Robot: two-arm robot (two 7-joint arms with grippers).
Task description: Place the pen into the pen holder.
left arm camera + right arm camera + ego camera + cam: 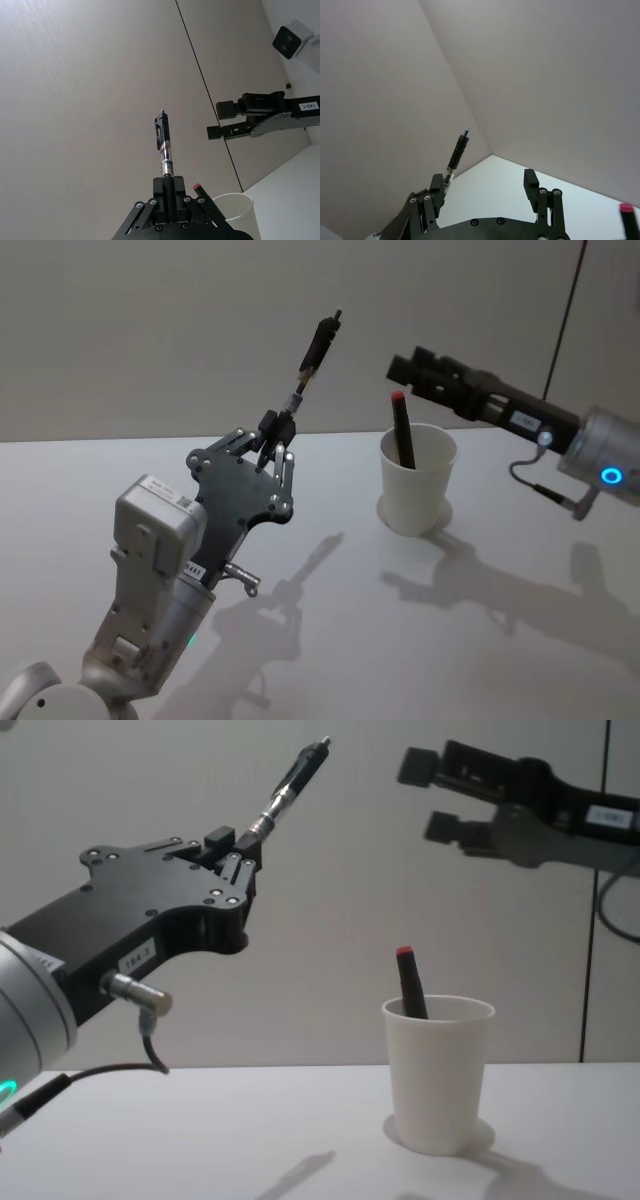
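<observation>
My left gripper [278, 430] is raised over the table, left of the pen holder, and shut on the lower end of a black pen [318, 345]. The pen points up and toward the right; it also appears in the left wrist view [165, 145] and the chest view [290, 780]. The pen holder [415, 490] is a white paper cup standing upright on the table, with a dark red-capped pen [402, 425] leaning inside it. My right gripper [405, 370] hovers open, with nothing between its fingers, above and just right of the cup [438, 1070].
The white table [330, 640] stretches in front of and around the cup. A plain grey wall stands behind it. A dark seam runs down the wall at the back right, and a small white camera [291, 39] is mounted on my right arm.
</observation>
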